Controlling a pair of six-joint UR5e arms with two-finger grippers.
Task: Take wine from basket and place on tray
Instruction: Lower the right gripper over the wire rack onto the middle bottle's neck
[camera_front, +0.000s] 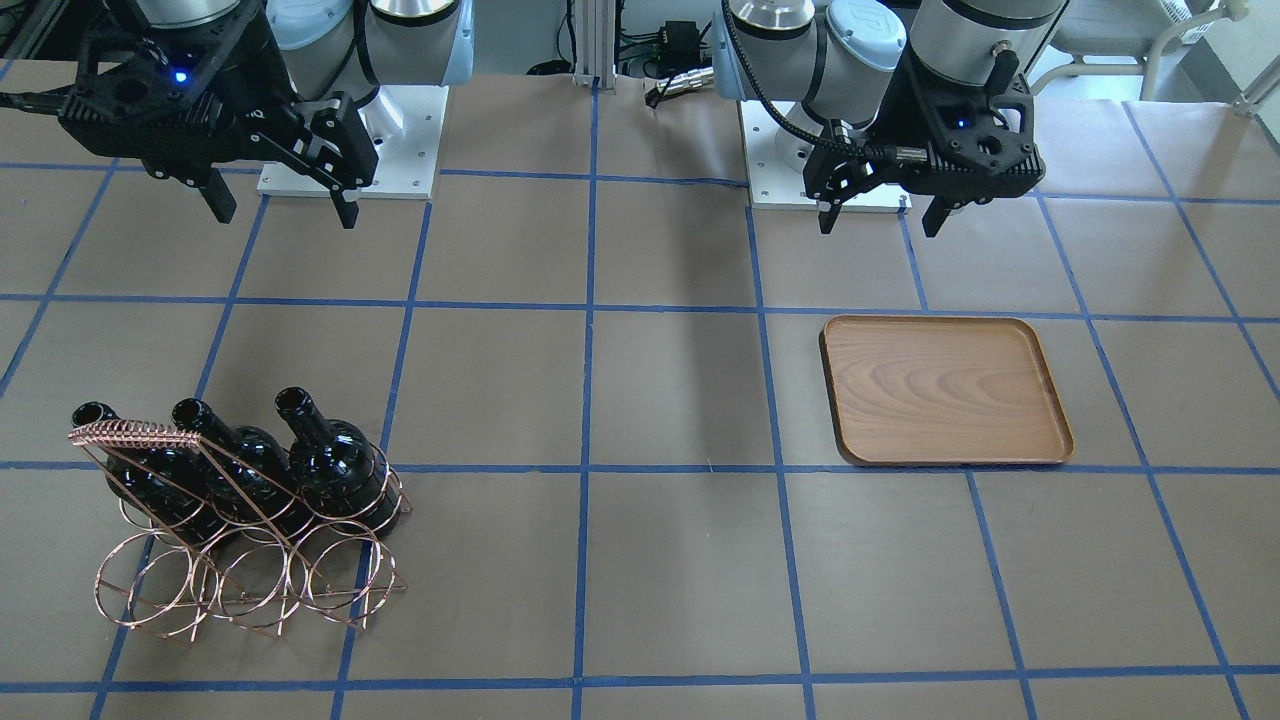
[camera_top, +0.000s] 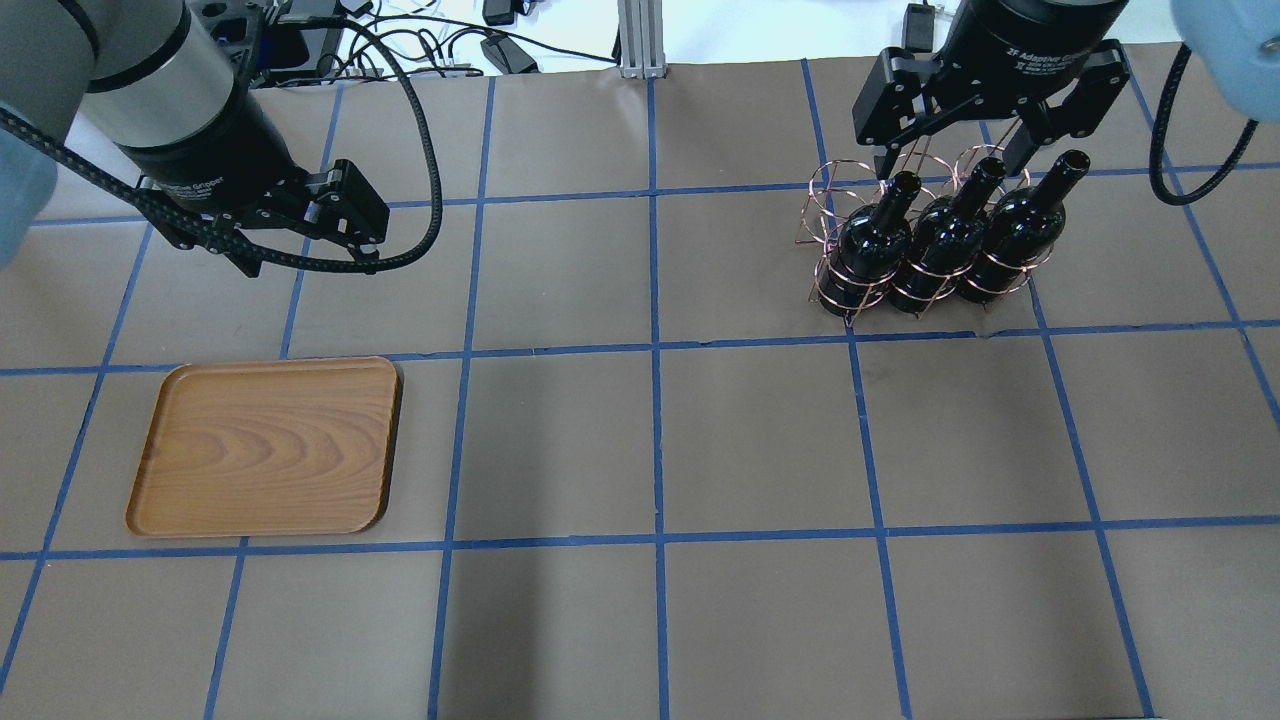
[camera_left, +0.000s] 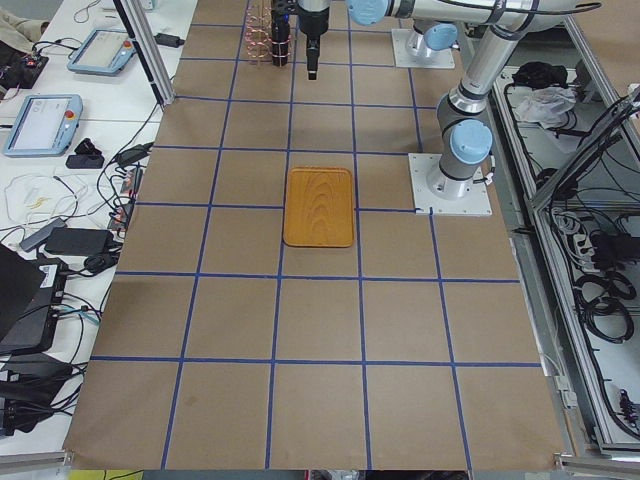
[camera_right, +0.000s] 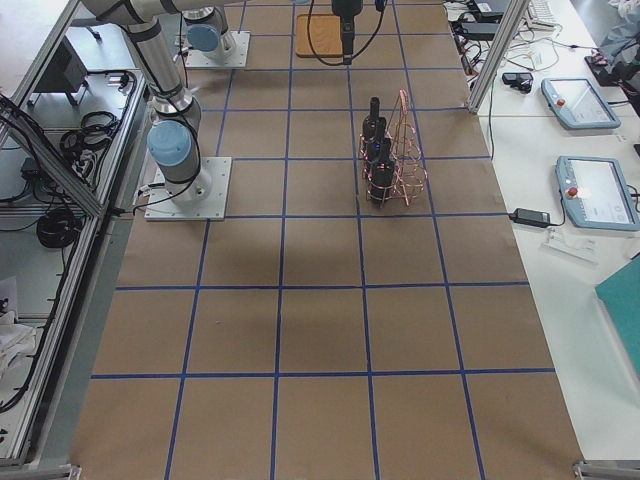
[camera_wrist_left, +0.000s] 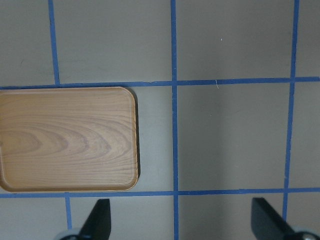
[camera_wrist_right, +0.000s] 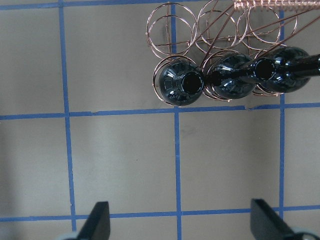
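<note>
Three near-black wine bottles stand side by side, necks up, in the copper wire basket. They also show in the overhead view and at the top of the right wrist view, with the basket's rings beyond. My right gripper is open and empty, high above the table on the robot side of the bottles and touching nothing. The empty wooden tray lies flat. My left gripper is open and empty, above the table just robot-side of the tray.
The brown table has a grid of blue tape lines. White arm base plates sit at the robot's edge. Pendants and cables lie on a bench along the table side opposite the robot.
</note>
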